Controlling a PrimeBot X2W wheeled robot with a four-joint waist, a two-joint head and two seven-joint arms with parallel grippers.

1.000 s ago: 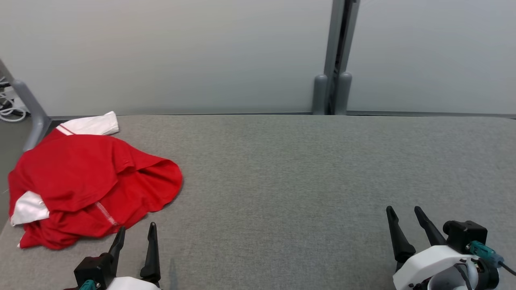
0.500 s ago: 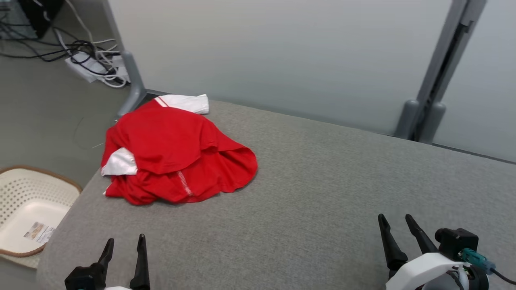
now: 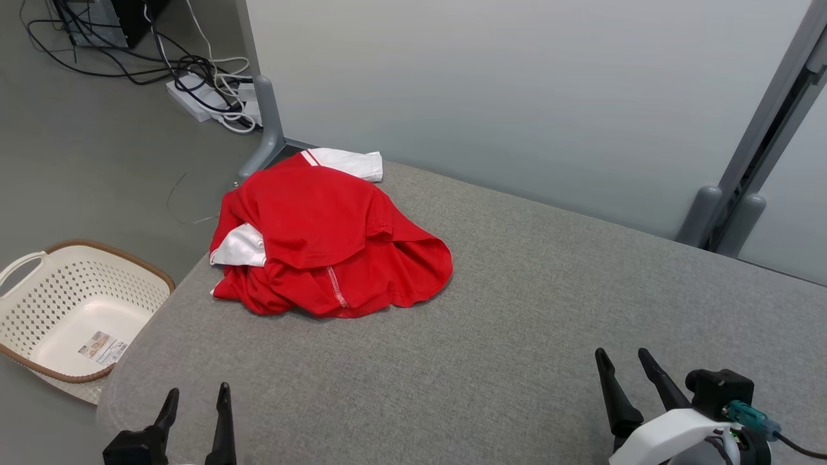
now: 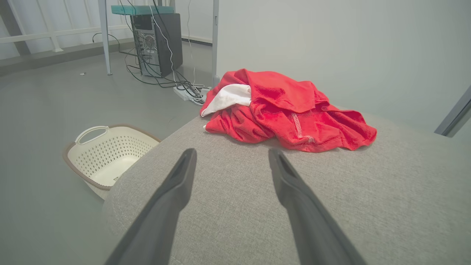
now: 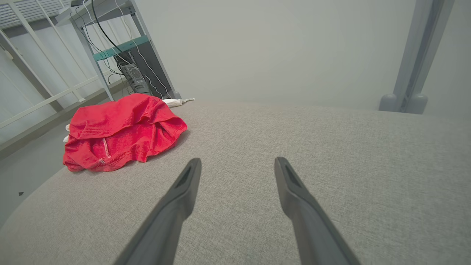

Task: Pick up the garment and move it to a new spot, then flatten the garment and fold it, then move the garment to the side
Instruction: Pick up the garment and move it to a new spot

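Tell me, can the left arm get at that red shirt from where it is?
Probably yes. The left gripper is open and points toward the red shirt, with bare grey tabletop between them, though it must reach forward.

Under the jaws, a grey woven surface (image 3: pixel 530 336), rounded at the corner beside the jaws of the left gripper (image 3: pixel 198 389). Ahead, a pale grey partition wall (image 3: pixel 491 90) with a grey post (image 3: pixel 749 168) toward the right. Left of the jaws and lower down, grey floor (image 3: pixel 97 155), a white perforated basket (image 3: pixel 71 284), tangled cables (image 3: pixel 161 58), a computer tower (image 4: pixel 156 40). Soft, even light.
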